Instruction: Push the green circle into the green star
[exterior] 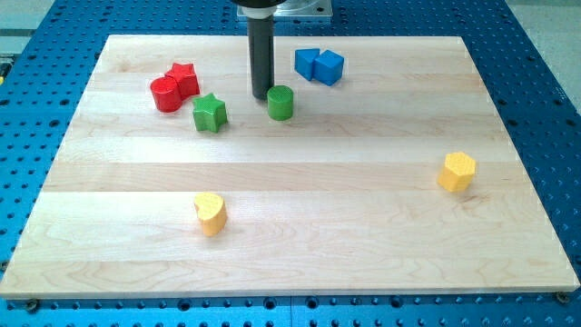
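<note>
pale wooden board (300, 227) on a blue perforated table (545, 109); my tip (261, 96), a bare rod with no jaws, seems to touch the green circle (280, 103), with the green star (209, 113) on the circle's left.

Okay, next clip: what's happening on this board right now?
A single arm with a dark rod is working on a wooden board. My tip sits just to the view's left of the green circle, between it and the green star, which lies further left. The two green blocks are still apart, so the push is not done. From this side, the tip would drive the circle away from the star. Red blocks, blue blocks and two yellow ones lie elsewhere, untouched.
</note>
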Controlling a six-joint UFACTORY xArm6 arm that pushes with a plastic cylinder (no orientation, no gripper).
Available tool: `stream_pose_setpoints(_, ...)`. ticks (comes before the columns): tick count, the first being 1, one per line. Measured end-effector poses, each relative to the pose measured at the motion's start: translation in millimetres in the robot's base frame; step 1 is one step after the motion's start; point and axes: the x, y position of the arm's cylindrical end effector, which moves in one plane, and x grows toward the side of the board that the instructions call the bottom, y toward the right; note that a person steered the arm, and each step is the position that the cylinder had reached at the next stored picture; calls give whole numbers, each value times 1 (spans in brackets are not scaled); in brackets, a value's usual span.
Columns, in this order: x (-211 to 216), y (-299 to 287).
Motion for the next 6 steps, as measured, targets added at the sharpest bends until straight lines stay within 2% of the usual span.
stream_pose_setpoints(1, -7, 52)
stream_pose_setpoints(2, -3, 80)
stream_pose_setpoints(4, 13, -31)
stream_pose_setpoints(6, 15, 74)
